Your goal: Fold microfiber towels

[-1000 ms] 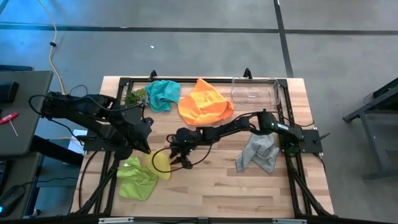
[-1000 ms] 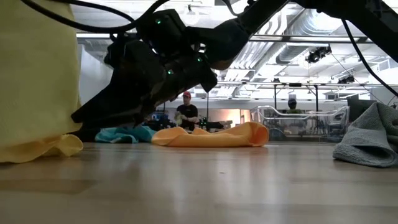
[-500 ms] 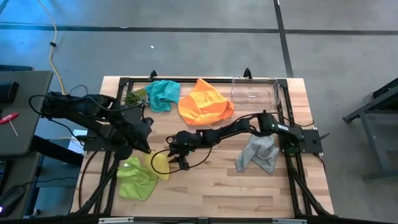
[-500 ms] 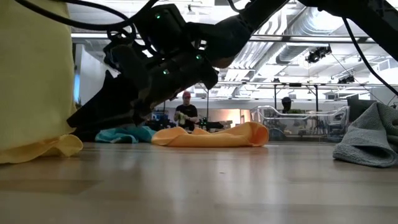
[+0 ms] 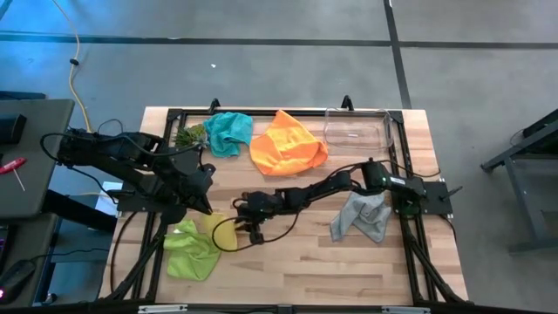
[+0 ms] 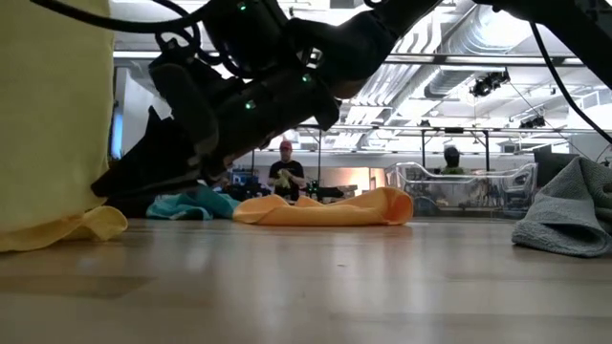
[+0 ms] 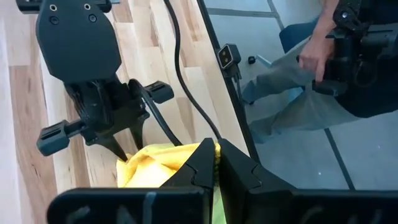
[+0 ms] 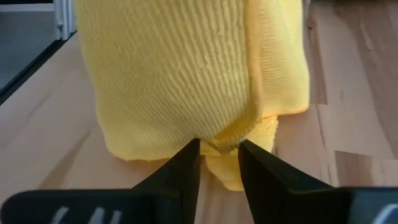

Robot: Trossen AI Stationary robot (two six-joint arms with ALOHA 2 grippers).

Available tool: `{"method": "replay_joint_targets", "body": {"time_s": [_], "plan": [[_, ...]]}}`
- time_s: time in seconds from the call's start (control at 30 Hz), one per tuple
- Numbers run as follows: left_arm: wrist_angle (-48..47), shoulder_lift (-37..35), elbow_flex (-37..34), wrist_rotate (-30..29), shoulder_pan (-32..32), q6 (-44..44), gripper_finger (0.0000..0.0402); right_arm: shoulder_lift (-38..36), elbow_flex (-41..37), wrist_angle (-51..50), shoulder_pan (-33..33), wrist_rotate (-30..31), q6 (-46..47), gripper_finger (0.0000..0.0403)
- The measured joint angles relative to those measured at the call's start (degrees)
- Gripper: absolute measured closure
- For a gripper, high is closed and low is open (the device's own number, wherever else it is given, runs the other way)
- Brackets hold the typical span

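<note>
The yellow towel [image 5: 223,231] hangs from my left gripper [image 5: 207,208], which is shut on it above the table's near left part. My right gripper [image 5: 239,222] reaches in low from the right and is closing on the towel's lower part [image 8: 186,74]. The lime green towel [image 5: 192,250] lies crumpled on the table just left of it. The teal towel [image 5: 228,132] and orange towel [image 5: 288,145] lie bunched at the far edge. The grey towel [image 5: 362,216] lies in a heap at the right. My left gripper pinches the yellow towel's upper edge [image 7: 215,148] between its two shut fingers, which slant downward. The towel hangs below them, and its lower end [image 6: 96,225] rests on the table. My right gripper is closing on a puckered fold at the towel's lower edge [image 8: 219,145] with its two fingertips [image 8: 189,163]. It comes in nearly level from the table's right. The cloth just below the fingers [image 8: 229,177] touches the wood.
A clear plastic bin [image 5: 357,129] stands at the far right and a green spiky plant [image 5: 189,135] at the far left. Bare wood lies along the near edge [image 5: 305,262]. A person [image 7: 336,56] stands beyond the table's edge in the left wrist view.
My right gripper has swung a little toward the table's near left, in to the hanging yellow towel's lower part. The towel still hangs from my left gripper, which has kept still.
</note>
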Motion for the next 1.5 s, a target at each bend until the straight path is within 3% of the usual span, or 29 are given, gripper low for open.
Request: {"method": "replay_joint_targets", "body": {"time_s": [0.27, 0.47, 0.7, 1.0, 1.23, 1.5], "plan": [[0.0, 0.0, 0.01, 0.01, 0.0, -0.04, 0.0401, 0.0, 0.0, 0.45, 0.05, 1.09, 0.11, 0.0344], [0.02, 0.0, 0.01, 0.01, 0.0, -0.22, 0.0401, 0.0, 0.0, 0.68, 0.07, 0.79, 0.03, 0.0397], [-0.02, 0.0, 0.01, 0.4, 0.11, -0.17, 0.0402, -2.18, -0.09, -7.36, -1.01, -1.23, -2.85, 0.04], [-0.71, -1.31, -0.01, -0.5, 2.68, 2.34, 0.0402, -16.08, -0.09, -25.92, -5.4, 0.76, -12.02, 0.0402], [-2.19, -5.03, 0.01, -9.67, 7.73, 6.59, 0.0402, -30.29, -0.33, -42.01, -8.69, 6.53, -16.97, 0.0402], [2.66, -4.33, 2.49, -22.21, 13.37, 14.51, 0.0402, -45.47, -0.33, -50.54, -10.2, 14.54, -14.02, 0.0403]]}}
